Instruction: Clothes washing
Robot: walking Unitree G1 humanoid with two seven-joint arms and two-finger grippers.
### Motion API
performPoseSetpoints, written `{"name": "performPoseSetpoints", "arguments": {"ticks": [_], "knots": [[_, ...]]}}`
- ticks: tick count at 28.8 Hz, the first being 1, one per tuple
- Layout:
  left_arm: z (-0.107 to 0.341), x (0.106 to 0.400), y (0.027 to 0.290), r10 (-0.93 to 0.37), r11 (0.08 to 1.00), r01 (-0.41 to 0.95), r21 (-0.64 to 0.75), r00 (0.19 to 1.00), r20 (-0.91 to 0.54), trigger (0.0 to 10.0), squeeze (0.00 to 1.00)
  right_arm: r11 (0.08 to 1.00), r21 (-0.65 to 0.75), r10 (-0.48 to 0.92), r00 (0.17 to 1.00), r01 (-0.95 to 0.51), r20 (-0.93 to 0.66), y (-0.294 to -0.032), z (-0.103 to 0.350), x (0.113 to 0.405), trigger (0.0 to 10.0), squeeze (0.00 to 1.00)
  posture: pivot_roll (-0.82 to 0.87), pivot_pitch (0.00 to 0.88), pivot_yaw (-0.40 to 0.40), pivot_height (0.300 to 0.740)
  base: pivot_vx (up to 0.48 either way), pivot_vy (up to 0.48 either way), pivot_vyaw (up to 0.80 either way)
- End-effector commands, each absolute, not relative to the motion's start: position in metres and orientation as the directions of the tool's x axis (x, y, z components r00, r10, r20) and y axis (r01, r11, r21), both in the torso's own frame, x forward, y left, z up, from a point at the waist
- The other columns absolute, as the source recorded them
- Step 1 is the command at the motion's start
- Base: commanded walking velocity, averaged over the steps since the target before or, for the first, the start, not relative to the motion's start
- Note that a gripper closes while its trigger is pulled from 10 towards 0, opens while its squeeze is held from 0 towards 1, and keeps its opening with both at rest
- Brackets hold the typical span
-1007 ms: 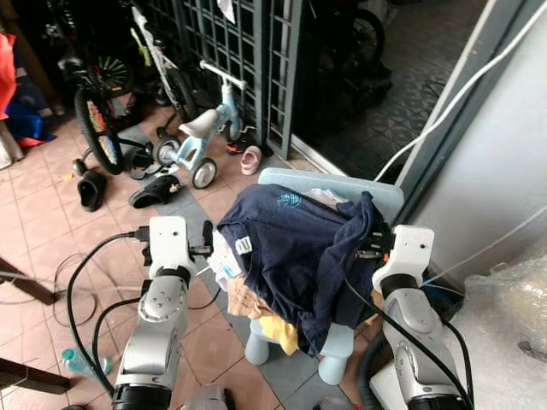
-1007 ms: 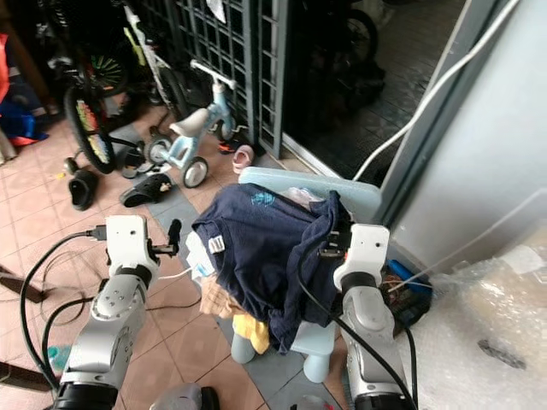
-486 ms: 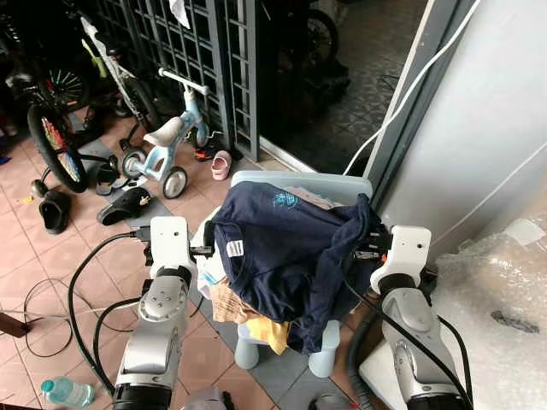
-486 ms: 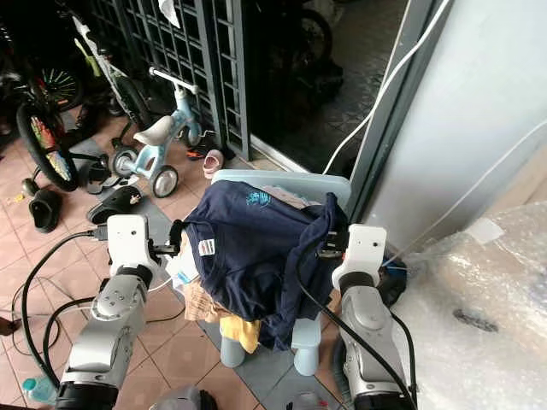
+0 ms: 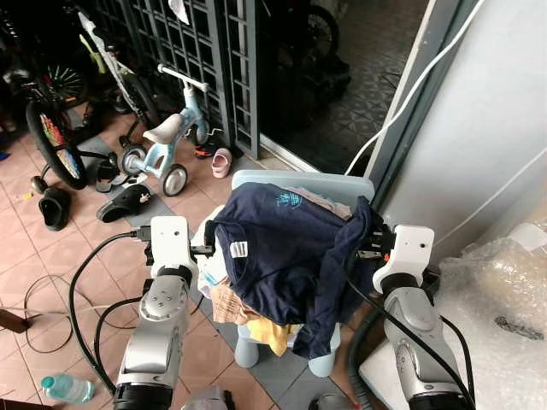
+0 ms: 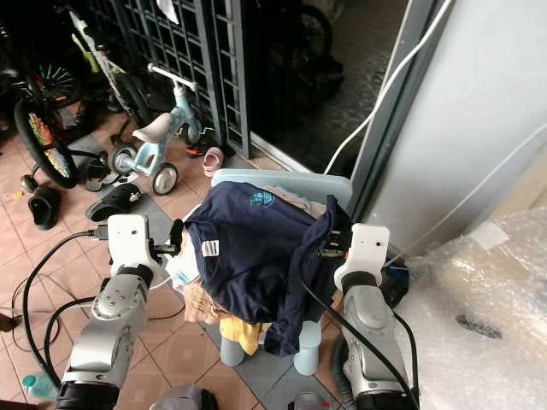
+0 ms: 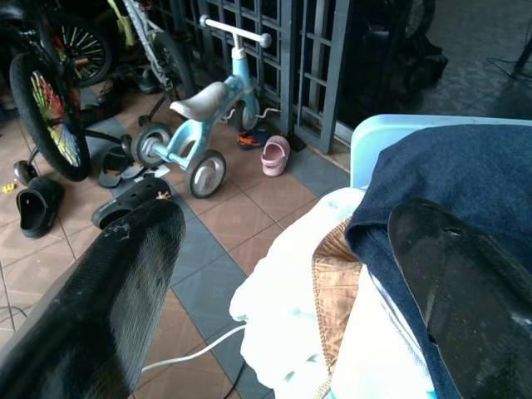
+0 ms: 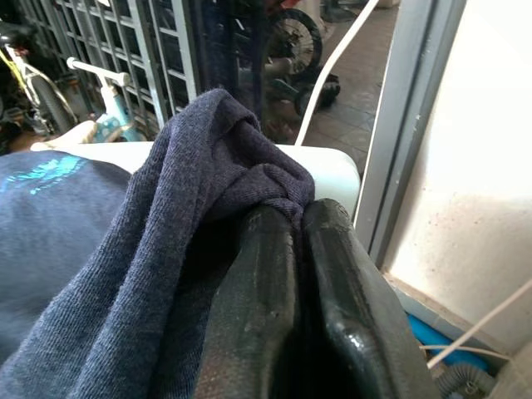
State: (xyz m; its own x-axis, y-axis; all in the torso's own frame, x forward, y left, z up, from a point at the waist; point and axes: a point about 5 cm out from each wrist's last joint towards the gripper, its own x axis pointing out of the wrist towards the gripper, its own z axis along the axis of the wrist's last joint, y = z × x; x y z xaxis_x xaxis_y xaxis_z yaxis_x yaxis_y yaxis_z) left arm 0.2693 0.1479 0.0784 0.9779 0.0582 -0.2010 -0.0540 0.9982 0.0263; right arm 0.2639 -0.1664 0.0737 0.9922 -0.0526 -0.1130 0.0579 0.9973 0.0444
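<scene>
- Lower now than half a second ago, the navy shirt (image 5: 291, 252) hem drapes past the pale blue chair (image 5: 303, 184) seat.
- Right gripper (image 8: 291, 249) has its fingers pinched together on a fold of that shirt.
- Left gripper (image 7: 283, 274) is spread apart beside white and tan clothes (image 7: 320, 291).
- Toddler trike (image 5: 167, 145), sandals and bicycle wheel (image 5: 47, 137) crowd the tiles beyond.

1. We see a navy knitted cloth shirt (image 5: 282, 248), matt and finely ribbed, bunched between the right gripper's (image 8: 291, 249) glossy, smooth black fingers (image 8: 341, 274).
2. We note the left gripper's (image 7: 283, 274) matt, grainy rubber-like black pads (image 7: 108, 283).
3. The pale blue chair (image 5: 308, 182) looks like smooth plastic.
4. The terracotta floor tiles (image 5: 34, 256) look dull and matt.
5. The clear bubble wrap (image 5: 504, 299) looks shiny and crinkled.
</scene>
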Motion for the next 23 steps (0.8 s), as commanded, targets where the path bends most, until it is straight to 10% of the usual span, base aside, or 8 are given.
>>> {"name": "performPoseSetpoints", "arguments": {"ticks": [1,23], "knots": [[0.0773,0.2702,0.1471,0.057,0.998,-0.053,0.027,0.976,-0.211,10.0,0.0,0.997,0.046,-0.054,0.992,0.06,-0.11,-0.1684,0.0761,0.2651,10.0,0.0,-0.05,0.0,0.026,0.74,-0.251,0.0,0.0],[0.0766,0.271,0.1467,0.056,0.998,-0.051,0.031,0.975,-0.216,10.0,0.0,0.997,0.049,-0.052,0.99,0.059,-0.128,-0.1685,0.0738,0.2662,10.0,0.0,-0.04,0.0,0.025,0.74,-0.261,0.0,-0.04]]}}
